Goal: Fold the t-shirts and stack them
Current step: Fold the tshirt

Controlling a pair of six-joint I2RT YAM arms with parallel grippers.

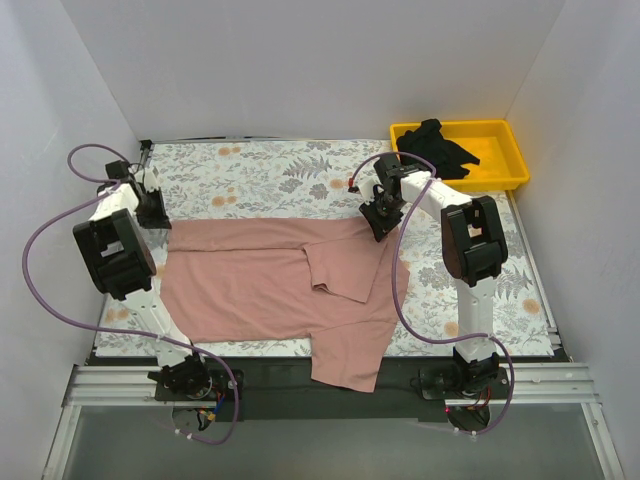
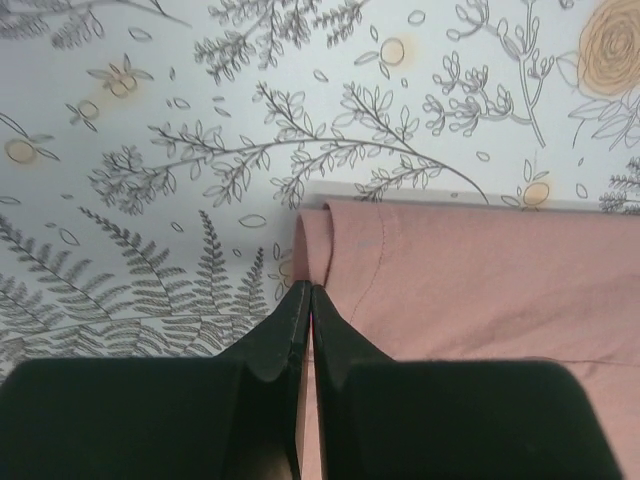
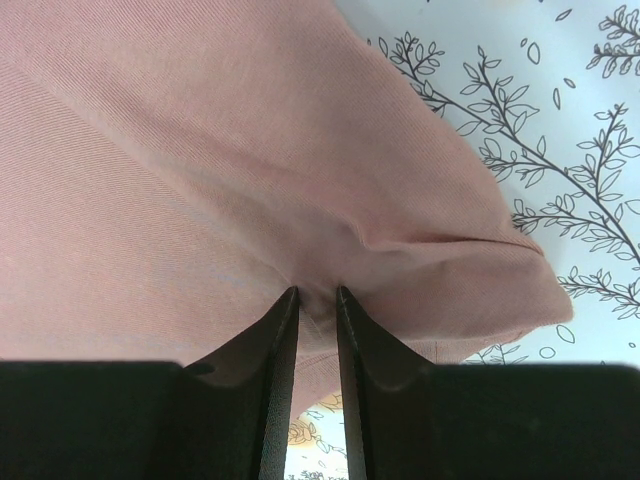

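The pink t-shirt (image 1: 270, 280) lay spread flat with one sleeve turned in over its chest, so I judged I was starting a fold on it. The left gripper (image 1: 153, 215) was pinched fully shut on the shirt's far-left corner. The right gripper (image 1: 380, 222), at its far-right corner, had its jaws a narrow slit apart with bunched cloth caught between them (a firm hold, as far as I could tell). Next, I reckoned, both corners wanted lifting together and carrying evenly toward the shirt's near side, or the cloth would skew. Plain white walls (image 1: 300, 60) stood around the shirt and the floral table cover (image 1: 260, 175) lay under it. Beyond its far-right corner sat the yellow bin (image 1: 505, 135), the black t-shirt (image 1: 437, 148) heaped inside.
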